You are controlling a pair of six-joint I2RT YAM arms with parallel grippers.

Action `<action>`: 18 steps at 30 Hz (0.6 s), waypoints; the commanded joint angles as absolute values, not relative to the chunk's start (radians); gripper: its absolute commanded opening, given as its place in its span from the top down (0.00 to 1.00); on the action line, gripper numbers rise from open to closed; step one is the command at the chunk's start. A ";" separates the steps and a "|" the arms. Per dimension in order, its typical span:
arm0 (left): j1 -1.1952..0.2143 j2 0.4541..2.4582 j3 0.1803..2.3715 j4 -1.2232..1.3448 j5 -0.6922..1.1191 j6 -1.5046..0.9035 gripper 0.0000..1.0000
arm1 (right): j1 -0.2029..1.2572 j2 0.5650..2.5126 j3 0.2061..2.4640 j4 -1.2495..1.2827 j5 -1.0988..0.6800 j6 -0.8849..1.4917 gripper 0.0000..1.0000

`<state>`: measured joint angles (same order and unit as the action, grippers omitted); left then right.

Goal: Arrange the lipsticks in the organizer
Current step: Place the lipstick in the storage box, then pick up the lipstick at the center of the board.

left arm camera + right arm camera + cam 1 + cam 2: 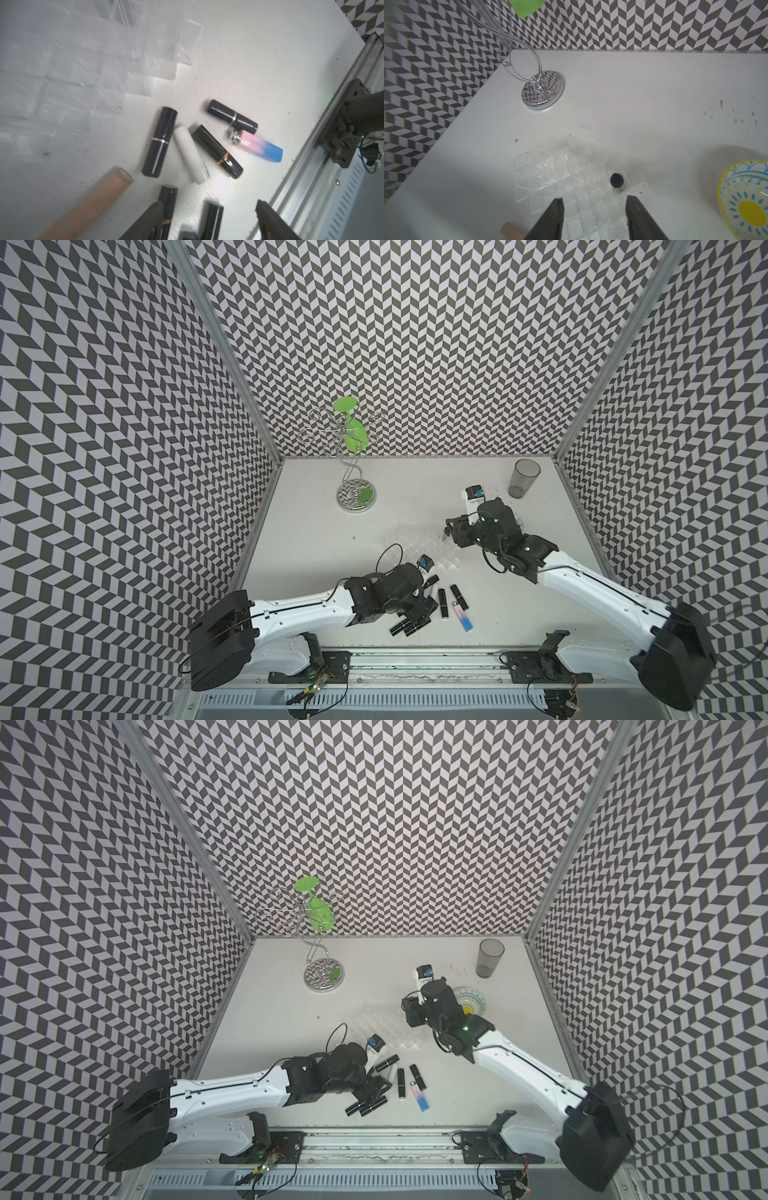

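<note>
Lipsticks packed tight under left claw, wide around one black tube: may pinch neighbour. Right claw parted, empty.

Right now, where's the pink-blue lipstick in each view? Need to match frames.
Top view: pink-blue lipstick, rightmost of the loose tubes, below the organizer.
Top view: same place, below the organizer.
Left wrist: right of centre, beside a black tube.
Right wrist: not in it.
Shared landmark: the organizer, also in both wrist views.
</note>
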<state>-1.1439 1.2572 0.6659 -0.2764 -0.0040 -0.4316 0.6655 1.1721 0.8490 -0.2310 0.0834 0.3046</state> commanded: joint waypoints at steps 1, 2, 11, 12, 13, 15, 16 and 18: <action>-1.173 1.278 0.696 -0.401 -0.054 -0.468 0.33 | 0.672 1.097 0.730 -0.260 -0.019 0.337 0.48; -1.189 1.279 0.695 -0.419 -0.066 -0.483 0.33 | 0.672 1.066 0.700 -0.246 -0.023 0.342 0.48; -1.279 1.373 0.729 -0.493 -0.039 -0.513 0.40 | 0.672 0.898 0.544 -0.130 0.019 0.345 0.49; -1.282 1.397 0.732 -0.485 -0.029 -0.509 0.42 | 0.671 0.892 0.551 -0.143 0.021 0.342 0.49; -1.286 1.418 0.735 -0.477 -0.025 -0.507 0.43 | 0.672 0.887 0.554 -0.156 0.023 0.339 0.49; -1.291 1.441 0.746 -0.468 -0.017 -0.505 0.48 | 0.672 0.877 0.551 -0.158 0.023 0.339 0.49; -1.294 1.447 0.751 -0.468 -0.018 -0.507 0.49 | 0.672 0.873 0.544 -0.151 0.035 0.337 0.49; -1.306 1.457 0.761 -0.472 -0.028 -0.515 0.49 | 0.672 0.868 0.532 -0.140 0.043 0.335 0.49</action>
